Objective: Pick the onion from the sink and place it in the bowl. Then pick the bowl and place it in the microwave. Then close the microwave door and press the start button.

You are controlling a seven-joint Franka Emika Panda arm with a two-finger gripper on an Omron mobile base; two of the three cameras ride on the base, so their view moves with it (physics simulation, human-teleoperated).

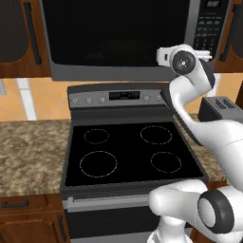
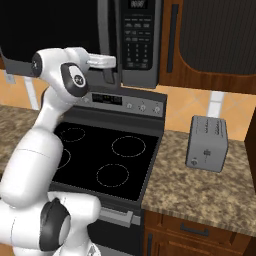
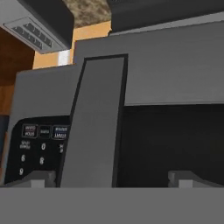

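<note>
The microwave (image 1: pixel 118 38) hangs above the stove with its microwave door (image 1: pixel 114 33) slightly ajar, the black window facing me. My gripper (image 2: pixel 109 72) is raised in front of the door's right end, close to the vertical bar handle (image 2: pixel 103 25) and the button panel (image 2: pixel 137 45). In the rolled hand view the handle (image 3: pixel 94 122) runs up the middle between my open fingertips (image 3: pixel 41 177). There the gripper (image 3: pixel 114 178) holds nothing, the panel (image 3: pixel 39 148) is at left and the window (image 3: pixel 170 144) at right. The onion, bowl and sink are out of view.
Below the microwave is a black stove (image 1: pixel 130 152) with several burner rings. Granite counter (image 1: pixel 28 152) lies on both sides. A grey toaster (image 2: pixel 207 145) stands on the right counter. Dark wood cabinets (image 2: pixel 215 35) flank the microwave.
</note>
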